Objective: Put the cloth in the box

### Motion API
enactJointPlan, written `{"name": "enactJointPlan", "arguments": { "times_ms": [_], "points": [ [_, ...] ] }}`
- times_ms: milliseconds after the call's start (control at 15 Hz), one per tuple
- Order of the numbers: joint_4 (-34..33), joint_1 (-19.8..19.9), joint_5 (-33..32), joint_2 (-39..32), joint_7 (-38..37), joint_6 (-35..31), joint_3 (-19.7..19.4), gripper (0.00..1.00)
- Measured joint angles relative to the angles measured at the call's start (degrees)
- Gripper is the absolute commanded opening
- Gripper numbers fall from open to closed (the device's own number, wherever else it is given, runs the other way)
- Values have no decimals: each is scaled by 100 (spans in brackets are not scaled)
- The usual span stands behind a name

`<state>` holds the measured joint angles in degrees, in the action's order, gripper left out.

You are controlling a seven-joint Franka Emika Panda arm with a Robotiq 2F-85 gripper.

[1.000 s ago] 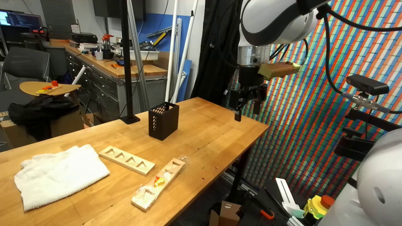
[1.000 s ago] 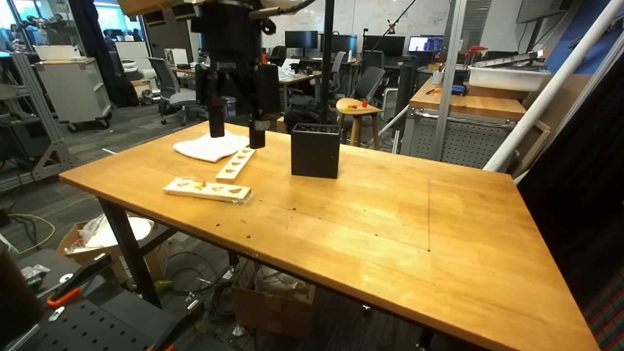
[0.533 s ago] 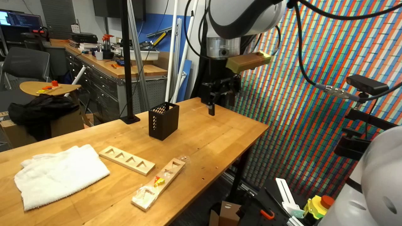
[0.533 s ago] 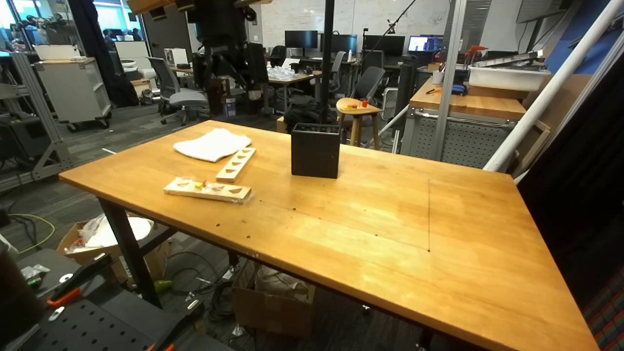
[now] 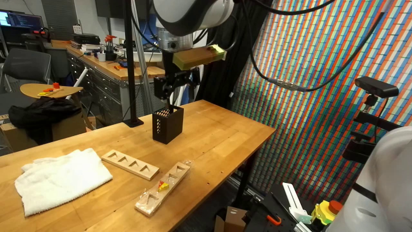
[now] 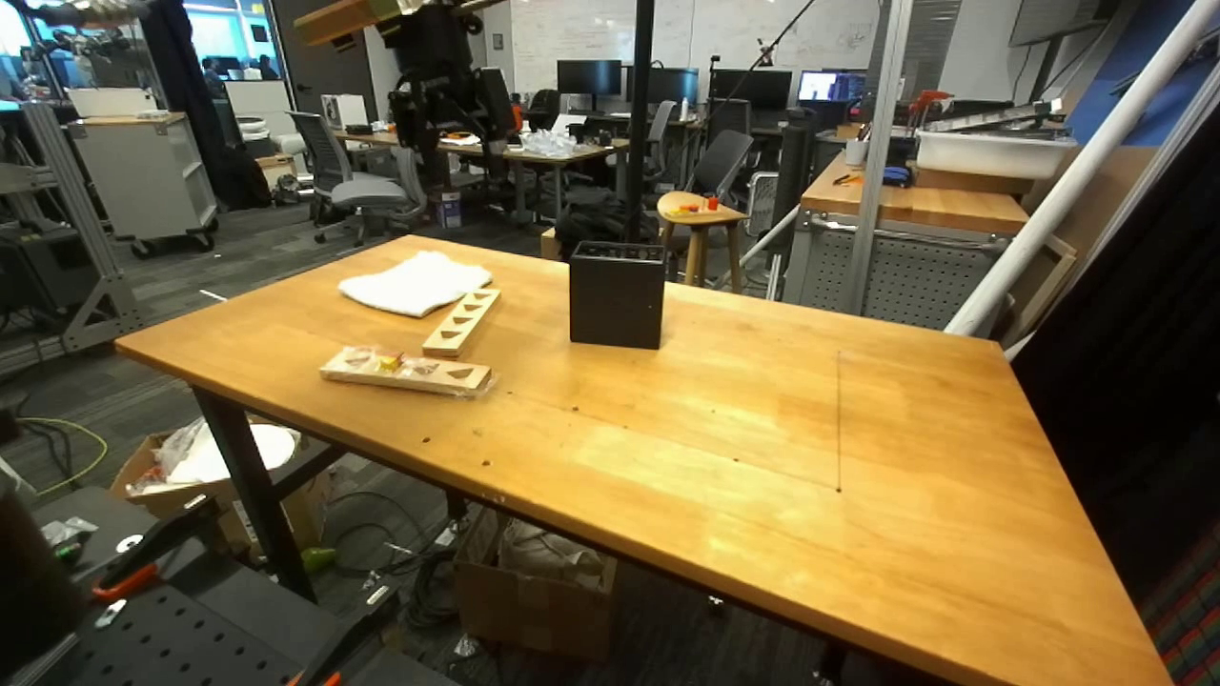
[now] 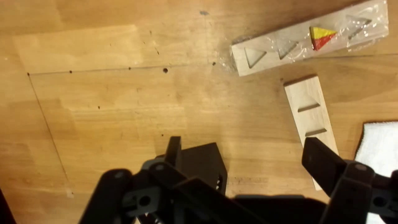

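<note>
The white cloth [image 5: 64, 180] lies folded and rumpled flat on the table; it also shows in an exterior view [image 6: 415, 284] and at the right edge of the wrist view [image 7: 381, 146]. The black box [image 5: 170, 127] stands upright on the table, with holes in its narrow side; it also shows in an exterior view [image 6: 617, 297]. In the wrist view the box [image 7: 202, 165] is partly hidden behind the left finger. My gripper [image 7: 244, 140] is open and empty, high above the table between box and cloth. It also shows in both exterior views [image 5: 180, 100] [image 6: 465, 171].
A pale wooden slotted strip [image 5: 130, 164] lies between cloth and box. A second strip [image 5: 162, 190] in clear plastic, holding a red and yellow piece, lies nearer the table's long edge. A black pole [image 5: 130, 64] stands at the table's far edge behind the box.
My open gripper has moved left across an exterior view, toward the box and cloth side. In both exterior views it also sits higher in the picture. The cloth, box and strips have not moved.
</note>
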<state>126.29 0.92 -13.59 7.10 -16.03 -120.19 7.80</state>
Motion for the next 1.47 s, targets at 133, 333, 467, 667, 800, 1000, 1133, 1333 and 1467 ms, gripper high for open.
{"name": "enactJointPlan", "arguments": {
  "times_ms": [133,333,467,667,800,1000,1133,1333,1467],
  "points": [
    [-452,-146,-270,-393,-143,-26,47,100],
    [-1146,-400,-615,-958,-261,-24,64,100],
    [-1604,-591,-763,-1326,-291,-9,66,100],
    [-2261,-914,-863,-1884,-294,8,67,100],
    [-2670,-1128,-864,-2257,-289,24,66,100],
    [-3258,-1403,-864,-2816,-266,39,61,100],
    [-3625,-1537,-861,-3172,-240,39,55,100],
    [-4147,-1682,-794,-3692,-99,39,44,100],
    [-4472,-1746,-717,-4051,54,44,41,100]
  ]
}}
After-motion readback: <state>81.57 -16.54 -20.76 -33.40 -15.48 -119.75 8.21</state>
